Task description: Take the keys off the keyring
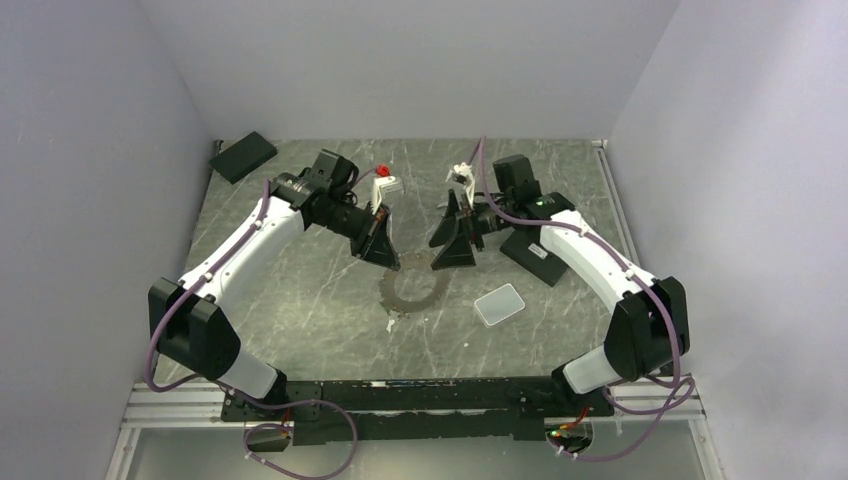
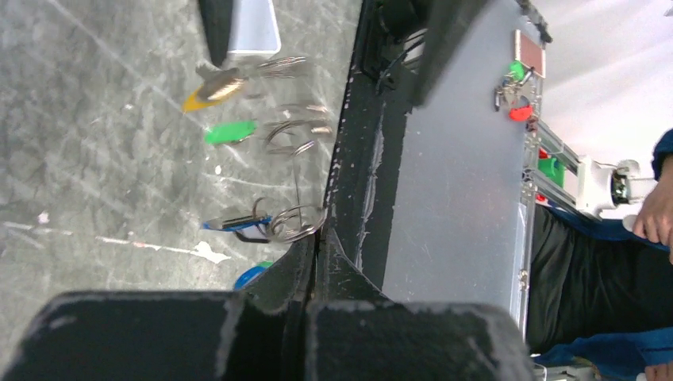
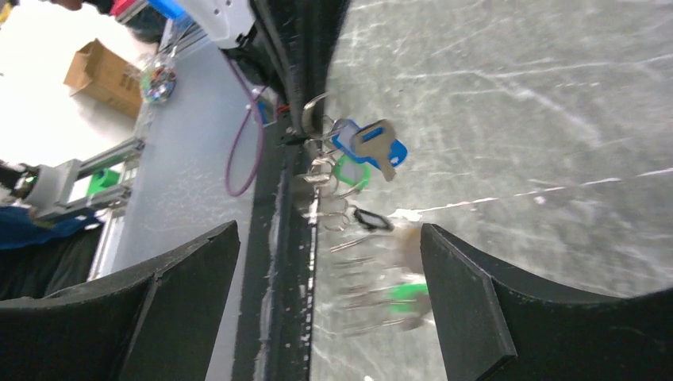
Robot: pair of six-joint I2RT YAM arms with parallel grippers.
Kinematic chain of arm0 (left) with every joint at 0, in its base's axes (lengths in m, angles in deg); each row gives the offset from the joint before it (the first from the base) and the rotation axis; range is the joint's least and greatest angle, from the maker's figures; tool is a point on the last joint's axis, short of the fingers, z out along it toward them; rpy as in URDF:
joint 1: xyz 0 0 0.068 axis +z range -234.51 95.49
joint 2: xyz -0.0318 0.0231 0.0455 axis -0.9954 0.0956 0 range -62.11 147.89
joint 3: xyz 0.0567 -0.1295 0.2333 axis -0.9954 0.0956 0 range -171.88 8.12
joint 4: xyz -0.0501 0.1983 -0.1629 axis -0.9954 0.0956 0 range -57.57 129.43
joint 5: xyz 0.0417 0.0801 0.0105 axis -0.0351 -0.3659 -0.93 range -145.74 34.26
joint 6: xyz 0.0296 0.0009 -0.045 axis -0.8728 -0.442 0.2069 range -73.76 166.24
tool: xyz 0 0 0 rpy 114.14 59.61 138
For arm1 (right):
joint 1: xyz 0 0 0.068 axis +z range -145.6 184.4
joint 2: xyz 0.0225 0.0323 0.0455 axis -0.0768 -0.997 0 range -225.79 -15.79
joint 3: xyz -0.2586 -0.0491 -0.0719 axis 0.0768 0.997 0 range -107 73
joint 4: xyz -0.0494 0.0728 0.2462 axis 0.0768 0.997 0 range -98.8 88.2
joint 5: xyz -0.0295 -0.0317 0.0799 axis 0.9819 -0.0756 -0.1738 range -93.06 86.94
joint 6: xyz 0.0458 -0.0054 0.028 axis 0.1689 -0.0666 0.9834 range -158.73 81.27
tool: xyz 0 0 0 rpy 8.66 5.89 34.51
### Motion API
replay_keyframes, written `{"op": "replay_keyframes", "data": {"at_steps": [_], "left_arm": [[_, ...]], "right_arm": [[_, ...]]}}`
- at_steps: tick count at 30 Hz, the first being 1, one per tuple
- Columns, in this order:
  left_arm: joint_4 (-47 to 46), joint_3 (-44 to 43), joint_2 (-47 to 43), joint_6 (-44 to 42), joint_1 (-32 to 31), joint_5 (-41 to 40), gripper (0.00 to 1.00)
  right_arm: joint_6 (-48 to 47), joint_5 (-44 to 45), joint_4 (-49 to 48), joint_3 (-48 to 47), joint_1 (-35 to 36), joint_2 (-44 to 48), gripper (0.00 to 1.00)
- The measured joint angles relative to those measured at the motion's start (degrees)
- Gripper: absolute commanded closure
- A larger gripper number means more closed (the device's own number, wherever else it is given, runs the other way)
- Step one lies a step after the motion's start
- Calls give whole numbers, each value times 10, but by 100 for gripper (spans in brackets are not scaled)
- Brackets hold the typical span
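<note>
While the left gripper [image 1: 383, 258] is clamped shut on the keyring [image 1: 408, 293] at its upper left end, the right gripper [image 1: 447, 243] hangs just beside it. Its fingers [image 3: 508, 317] are spread wide with nothing pinched in them.

The keyring hangs over mid-counter [image 1: 300, 300], just below and between the two grippers, and from above it looks like a toothed crescent. The keys [image 2: 238, 79] are strung along it and hang in the air above the marble.

Left wrist cam shows a yellow tag [image 2: 194, 101], a green tag [image 2: 230, 132] and a blue tag [image 2: 226, 225], plus some small split rings [image 2: 298, 222] right at the closed fingertips. On the right wrist cam a blue-headed key [image 3: 373, 143] sits between the open fingers, with more green and black tags under it. The lower ones are too blurry to sort out.

A grey pad [image 1: 499, 304] sits on the counter to the right of the ring, not touching it.
</note>
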Motion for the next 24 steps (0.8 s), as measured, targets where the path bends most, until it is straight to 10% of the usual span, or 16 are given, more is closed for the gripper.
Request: {"op": "replay_keyframes", "data": {"at_steps": [13,24], "left_arm": [[-17,0,0,3,-11,57,100],[-43,0,0,14,-11,63,100]], "right_arm": [[-52,0,28,-15,-18,10,15],[9,-7,-28,21,49,-14,82]]}}
